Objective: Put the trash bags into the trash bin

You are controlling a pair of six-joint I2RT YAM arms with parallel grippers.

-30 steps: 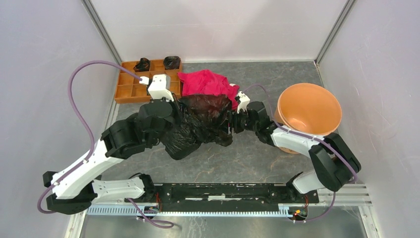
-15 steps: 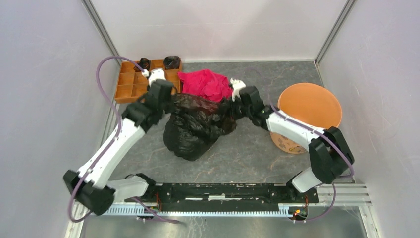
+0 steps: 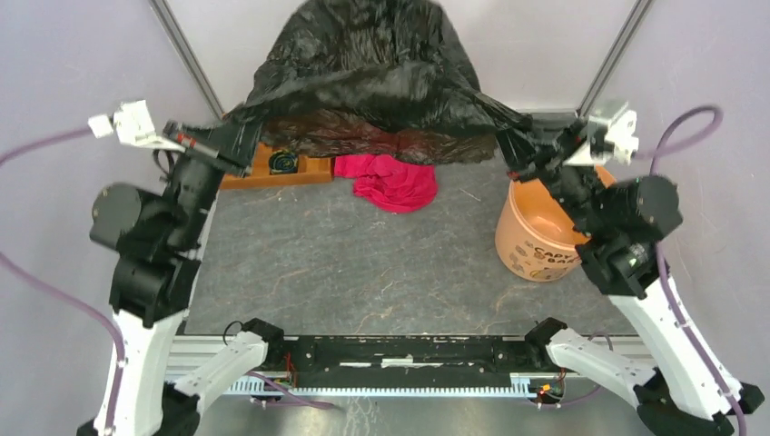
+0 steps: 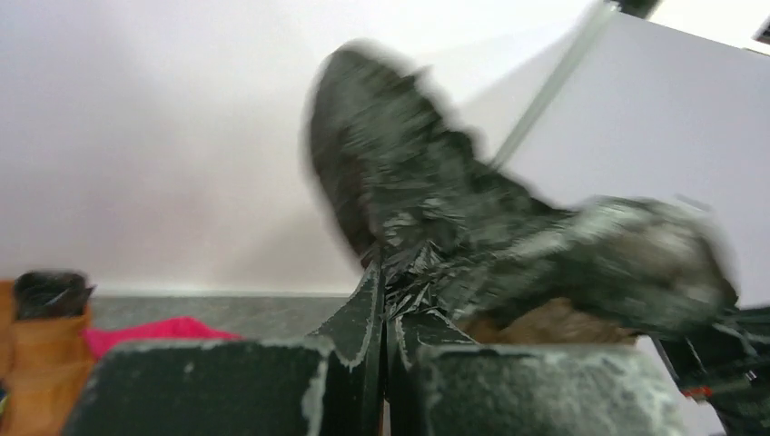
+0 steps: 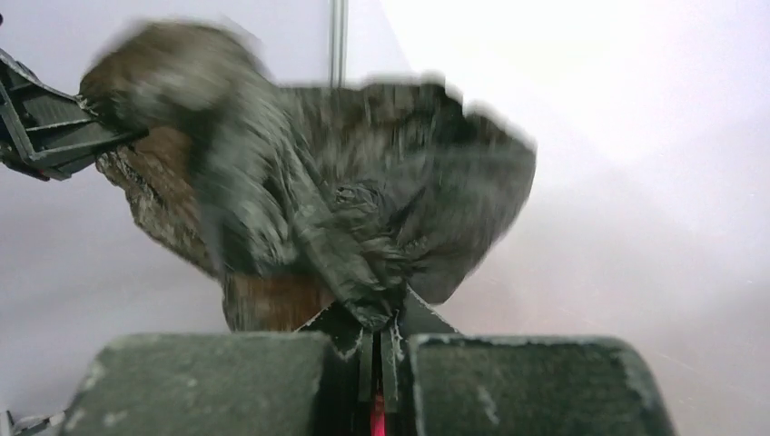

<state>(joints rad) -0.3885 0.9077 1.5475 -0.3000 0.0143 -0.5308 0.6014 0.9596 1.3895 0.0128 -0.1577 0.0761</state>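
Overhead, the bag [image 3: 363, 73] is held well above the table [image 3: 363, 272] and is spread like a canopy between the two grippers. Its left edge is pinched by the left gripper [image 3: 238, 138] and its right edge by the right gripper [image 3: 514, 143]. The film between them is domed upward, and its top is cut off by the upper edge of the top view.

From the left wrist, the jaws are seen pressed almost together, with a fold of wrinkled film clamped between them. The blurred bag [image 4: 436, 227] is seen rising up and to the right from that pinch. From the right wrist, the jaws are likewise closed on a twisted bunch of film, and the bag [image 5: 345, 200] is seen fanning out above them.

The bin [image 3: 545, 232] is stood upright on the right side of the table, below and just beside the right gripper, and its mouth is partly hidden by that arm. The bag is not inside it. A cloth [image 3: 390, 180] is laid on the far part of the table under the bag, with a tray [image 3: 281, 168] just to its left.
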